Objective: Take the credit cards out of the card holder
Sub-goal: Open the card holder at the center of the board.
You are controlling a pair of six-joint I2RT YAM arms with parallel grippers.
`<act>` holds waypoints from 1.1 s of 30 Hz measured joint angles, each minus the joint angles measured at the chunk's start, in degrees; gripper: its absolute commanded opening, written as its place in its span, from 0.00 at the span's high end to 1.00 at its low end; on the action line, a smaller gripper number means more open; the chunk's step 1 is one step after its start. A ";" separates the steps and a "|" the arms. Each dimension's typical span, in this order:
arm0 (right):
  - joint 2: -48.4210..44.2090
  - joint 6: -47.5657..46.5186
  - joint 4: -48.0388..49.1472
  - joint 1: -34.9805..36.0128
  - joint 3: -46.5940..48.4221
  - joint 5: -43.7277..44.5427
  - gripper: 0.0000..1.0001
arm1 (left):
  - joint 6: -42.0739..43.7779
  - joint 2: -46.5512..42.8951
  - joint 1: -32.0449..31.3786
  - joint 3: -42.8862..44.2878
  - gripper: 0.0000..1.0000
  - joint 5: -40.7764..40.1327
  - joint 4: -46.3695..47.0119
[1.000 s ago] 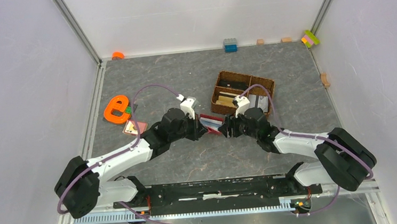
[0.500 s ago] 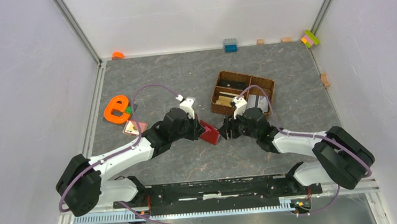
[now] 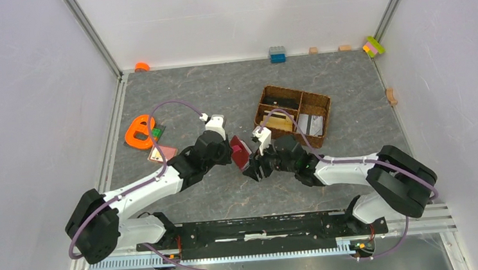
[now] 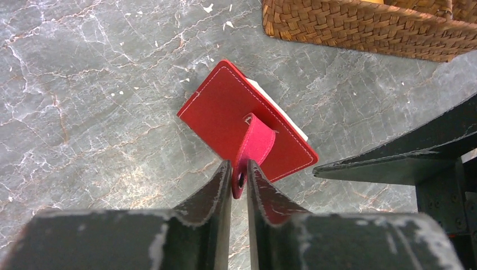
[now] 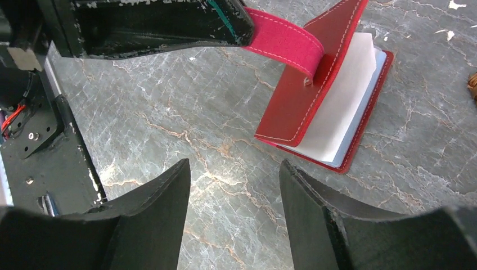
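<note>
The card holder (image 3: 240, 152) is a small red wallet lying on the grey table between the two arms. My left gripper (image 4: 240, 174) is shut on the tip of its red strap (image 4: 256, 143), which holds the top cover (image 5: 315, 84) lifted at an angle. Under the cover, the edges of white and light blue credit cards (image 5: 343, 118) show in the right wrist view; only a white sliver (image 4: 275, 109) peeks out in the left wrist view. My right gripper (image 5: 235, 169) hangs open over bare table just short of the holder, with nothing between its fingers.
A brown wicker basket (image 3: 293, 114) with compartments stands just behind and right of the holder. An orange letter-shaped object (image 3: 139, 131) and a flat pinkish card (image 3: 160, 154) lie at the left. Small blocks (image 3: 277, 54) line the back wall.
The card holder has shifted left with my left gripper and its cover has come up. My right arm has followed leftwards and its fingers now stand apart from the holder.
</note>
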 measured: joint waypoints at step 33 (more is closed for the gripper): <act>7.85 10.34 11.96 -7.06 -2.14 -1.05 0.47 | -1.20 0.42 0.09 0.00 0.98 -8.11 -4.59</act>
